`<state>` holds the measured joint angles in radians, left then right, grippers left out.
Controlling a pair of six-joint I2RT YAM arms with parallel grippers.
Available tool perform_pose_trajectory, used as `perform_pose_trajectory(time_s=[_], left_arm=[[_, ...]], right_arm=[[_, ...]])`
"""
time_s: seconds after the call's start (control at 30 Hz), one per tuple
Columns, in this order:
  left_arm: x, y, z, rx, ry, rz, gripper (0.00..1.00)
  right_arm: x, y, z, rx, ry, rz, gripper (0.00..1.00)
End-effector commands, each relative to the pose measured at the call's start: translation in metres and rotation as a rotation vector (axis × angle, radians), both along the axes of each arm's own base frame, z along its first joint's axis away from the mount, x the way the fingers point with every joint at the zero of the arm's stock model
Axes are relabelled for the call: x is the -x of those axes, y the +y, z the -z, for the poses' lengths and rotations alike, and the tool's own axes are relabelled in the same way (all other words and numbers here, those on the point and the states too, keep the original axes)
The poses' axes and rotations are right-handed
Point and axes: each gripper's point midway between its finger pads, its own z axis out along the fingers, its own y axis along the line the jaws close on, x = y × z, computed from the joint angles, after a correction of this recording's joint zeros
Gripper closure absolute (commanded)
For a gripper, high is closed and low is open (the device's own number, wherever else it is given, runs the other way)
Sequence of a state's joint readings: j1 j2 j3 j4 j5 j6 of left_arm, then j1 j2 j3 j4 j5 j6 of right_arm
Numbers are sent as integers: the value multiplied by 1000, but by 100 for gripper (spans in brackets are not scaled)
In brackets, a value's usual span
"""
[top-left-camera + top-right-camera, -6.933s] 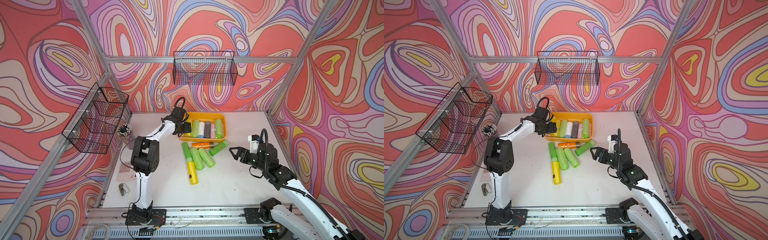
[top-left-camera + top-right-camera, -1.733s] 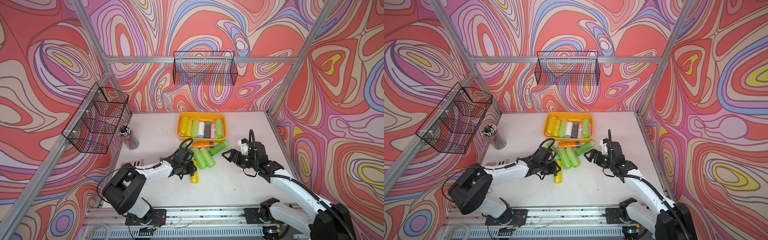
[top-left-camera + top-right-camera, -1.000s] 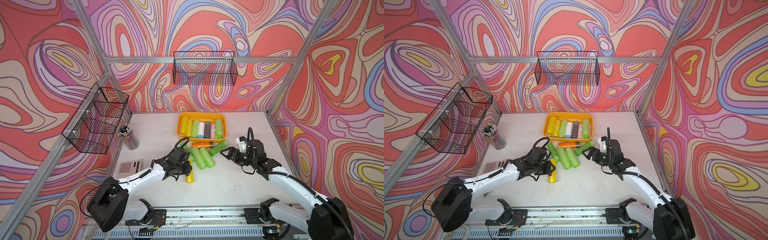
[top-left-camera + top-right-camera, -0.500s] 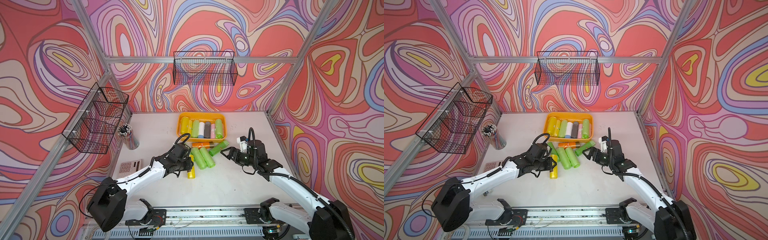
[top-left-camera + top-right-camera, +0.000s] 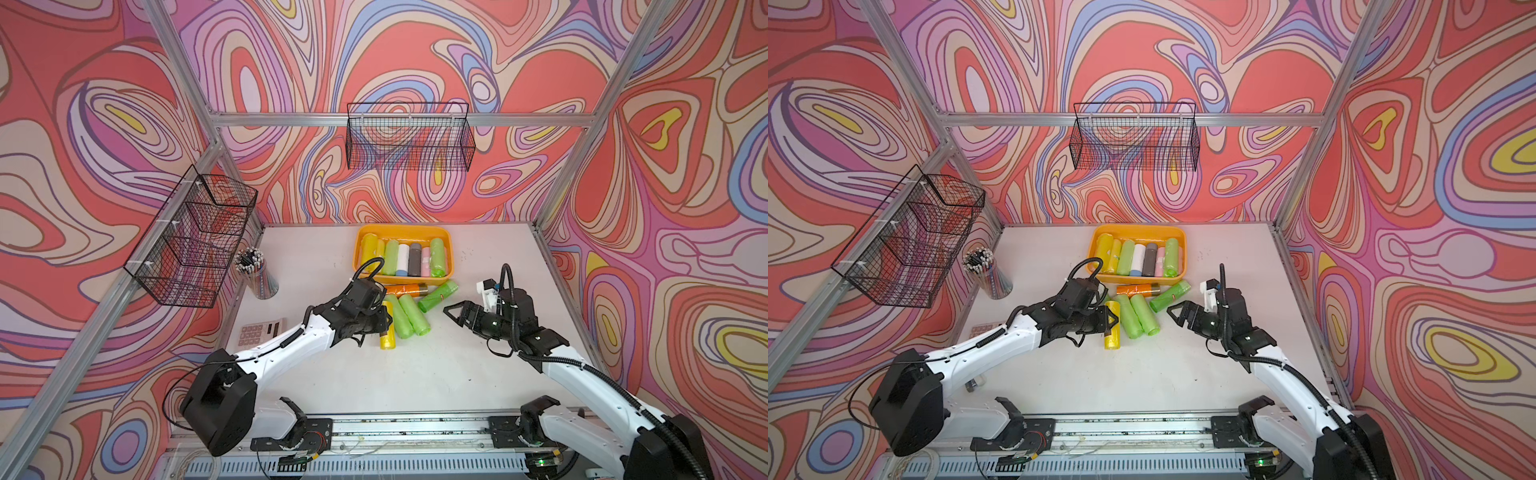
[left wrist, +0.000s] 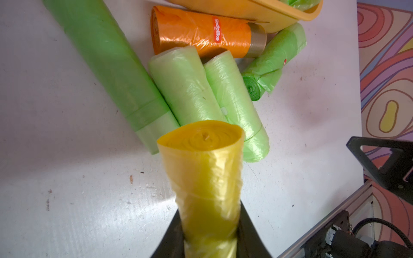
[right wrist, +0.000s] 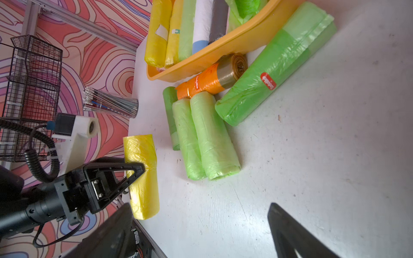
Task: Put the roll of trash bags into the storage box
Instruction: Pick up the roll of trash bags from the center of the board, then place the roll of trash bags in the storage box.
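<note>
Left gripper (image 5: 384,322): its black fingers (image 6: 249,236) pinch the middle of the yellow roll of trash bags.
Yellow roll (image 6: 207,178): it sticks out past the fingertips, with 1 end aimed at the loose green rolls. It looks raised well clear of the table (image 5: 415,374), though the gap is hard to judge.
What has changed: about 2 seconds ago this roll lay flat on the table under the closing fingers. Since then it has been gripped and lifted off the table.
Meaning for the task: the pick-up looks done, and the carry to the box is probably the step in hand.
Right gripper (image 5: 455,316): its fingers are spread wide and hold nothing. It hovers beside the loose rolls, well apart from the left fingers.
Loose rolls: 5 lie on the table between the left fingertips and the box. They are 1 long green roll (image 6: 107,67), 2 pale green rolls (image 6: 185,84) touching side by side, 1 orange roll (image 6: 201,31) and 1 bright green roll (image 7: 274,67).
Writing: a red label on the orange roll reads "Sodolike", and a red sticker on the bright green roll reads the same.
Storage box (image 5: 402,228): this orange-yellow tub sits beyond the loose rolls, farther out than either pair of fingers. It holds 7 rolls side by side, so free room looks tight.
Far and left walls: 2 black mesh baskets (image 5: 409,137) hang there, clear of both arms.
</note>
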<state>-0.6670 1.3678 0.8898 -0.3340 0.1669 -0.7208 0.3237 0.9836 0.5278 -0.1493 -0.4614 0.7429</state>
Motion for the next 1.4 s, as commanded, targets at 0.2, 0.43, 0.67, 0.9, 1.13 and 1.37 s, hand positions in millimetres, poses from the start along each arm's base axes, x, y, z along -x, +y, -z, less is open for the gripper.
perform_pose_trajectory(time_s=[0.2,0.43,0.67,0.9,1.13,1.37], left_arm=[[-24,-20,-15,-4,-26,21,86],[-40,-37,-22,10,-21,35,87],[-55,-49,-36,12,-42,46,88],[-72,-59,-47,-9,-72,55,88],[-91,-69,-56,-13,-121,57,88],[-112,-84,-66,-11,-163,69,88]], right_arm=[[2,-6,2,2,-26,30,3],[2,-7,4,-5,-41,43,3],[-1,-10,-1,5,-61,55,3],[-3,-21,-3,59,-70,105,3],[-4,-30,-8,91,-82,151,3],[-6,-29,-16,87,-95,146,3]])
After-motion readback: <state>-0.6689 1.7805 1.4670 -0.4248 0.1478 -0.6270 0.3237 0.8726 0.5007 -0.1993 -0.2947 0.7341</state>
